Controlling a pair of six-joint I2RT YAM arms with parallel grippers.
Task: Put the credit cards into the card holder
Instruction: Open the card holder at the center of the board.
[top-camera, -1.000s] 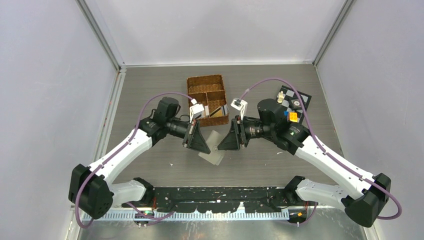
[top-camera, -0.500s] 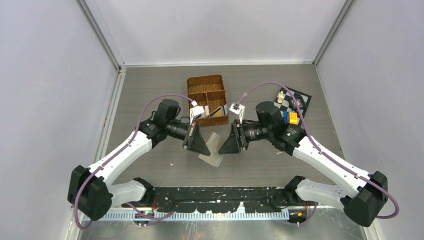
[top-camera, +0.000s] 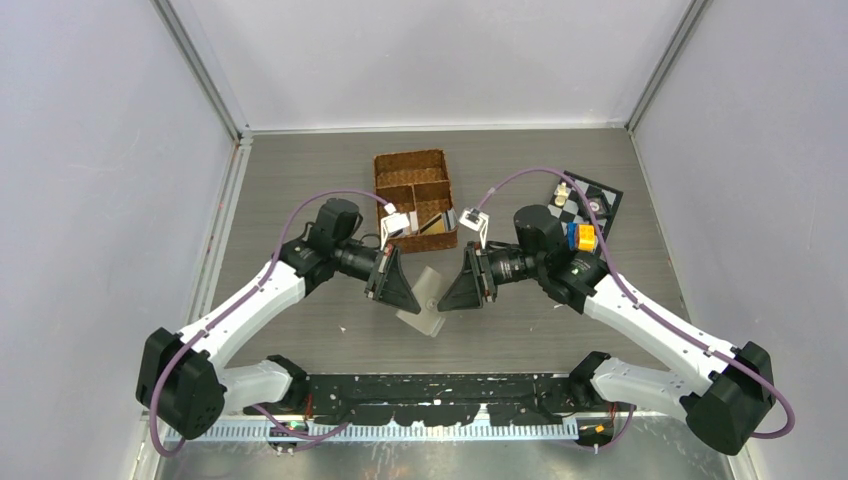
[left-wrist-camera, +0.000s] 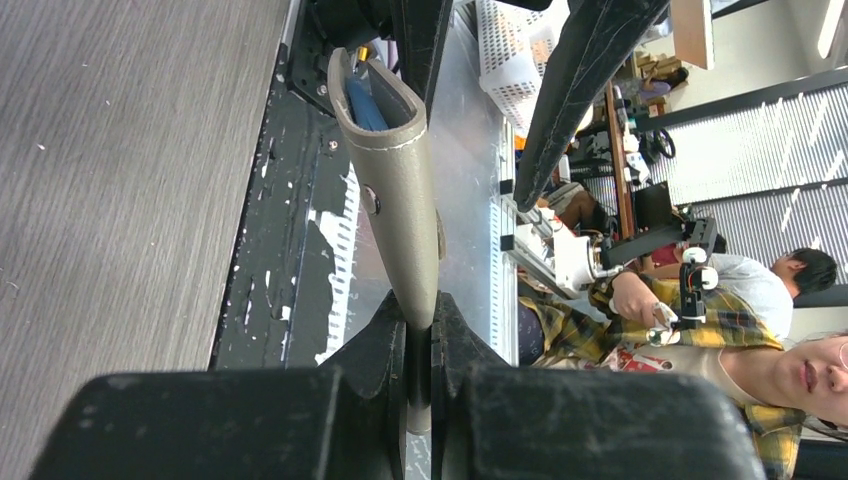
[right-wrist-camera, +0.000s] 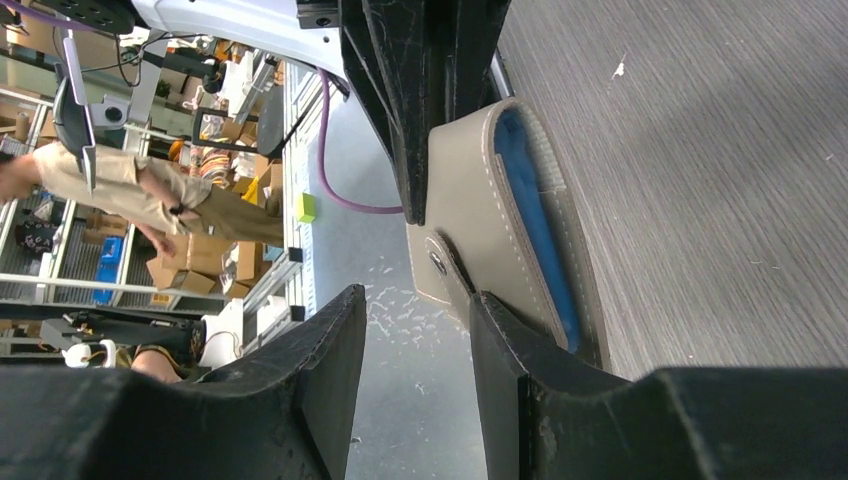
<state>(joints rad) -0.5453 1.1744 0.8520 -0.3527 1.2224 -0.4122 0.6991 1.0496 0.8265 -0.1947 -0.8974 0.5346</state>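
two tools meet above the worktop. the card holder is held up between the arms, one edge clamped tight in the left tool; the right tool stands parted at its snap tab, nothing gripped. the holder is judged light and floppy, best pinched at a stitched edge. blue sleeves are seen inside it; the credit cards lie in the wicker basket.

One card holder and one wicker basket.

Grey-olive card holder, folded (blue sleeves peeking out), tilts over the tabletop's middle; credit cards sit in the basket's near-right compartment.
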